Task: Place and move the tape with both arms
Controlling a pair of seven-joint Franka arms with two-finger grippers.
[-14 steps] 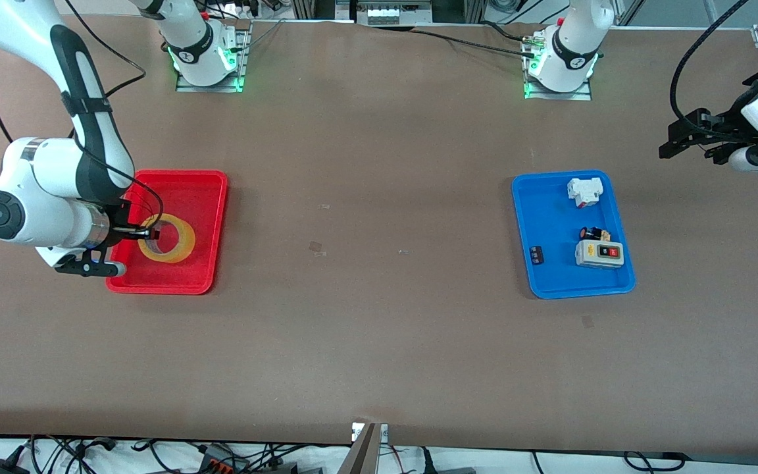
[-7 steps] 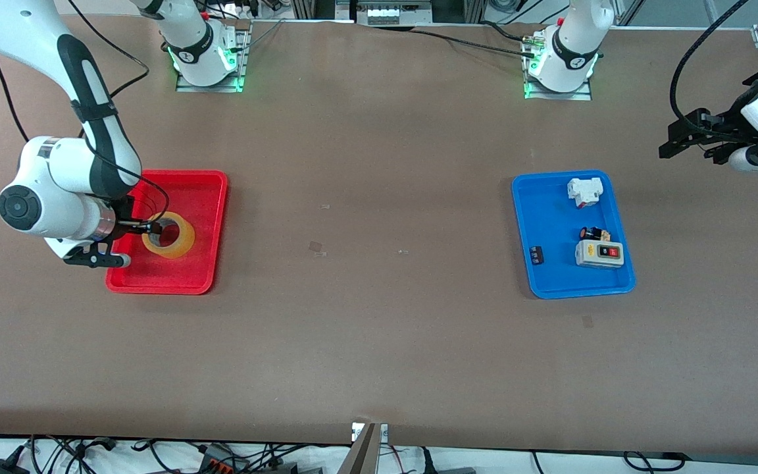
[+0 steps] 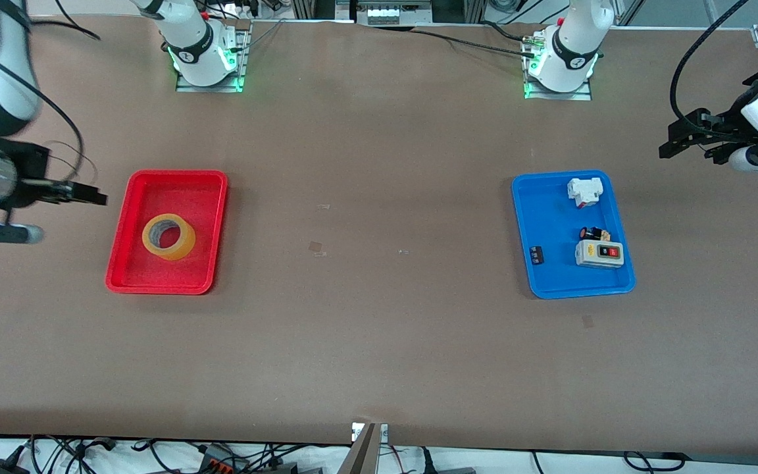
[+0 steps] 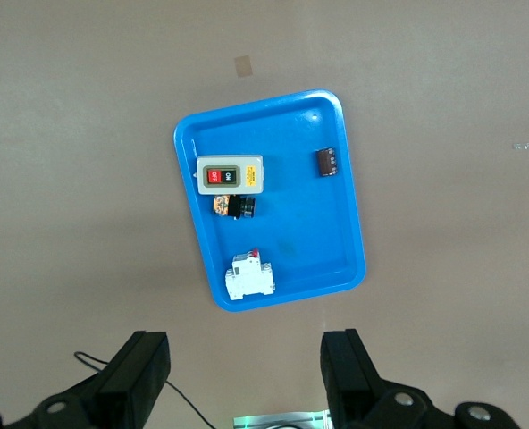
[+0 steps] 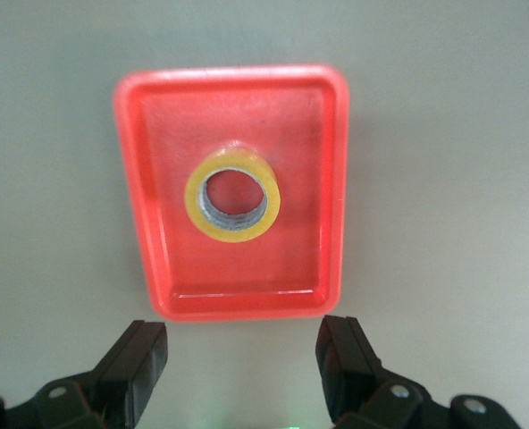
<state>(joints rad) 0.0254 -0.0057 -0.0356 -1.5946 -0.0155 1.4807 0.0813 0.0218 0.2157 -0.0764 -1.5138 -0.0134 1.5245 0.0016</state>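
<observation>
The yellow-tan tape [image 3: 168,237] lies flat in the red tray [image 3: 211,191], toward the right arm's end of the table. It shows ring-up in the right wrist view [image 5: 233,196] inside the red tray [image 5: 148,206]. My right gripper [image 3: 87,195] is open and empty, high up in the air above the red tray; in its wrist view [image 5: 240,375] the jaws stand wide apart. My left gripper [image 3: 674,141] is open and empty, raised over the table at the left arm's end; its wrist view [image 4: 244,380] shows the jaws wide apart.
A blue tray [image 3: 527,217] at the left arm's end holds a grey switch box [image 3: 600,253], a white breaker [image 3: 584,191], a small black-and-red part [image 3: 592,233] and a dark chip [image 3: 536,255]. The blue tray also shows in the left wrist view [image 4: 345,206].
My right gripper has let go of the tape, left it in the red tray, and drawn nearly straight up. The left arm has not moved.
</observation>
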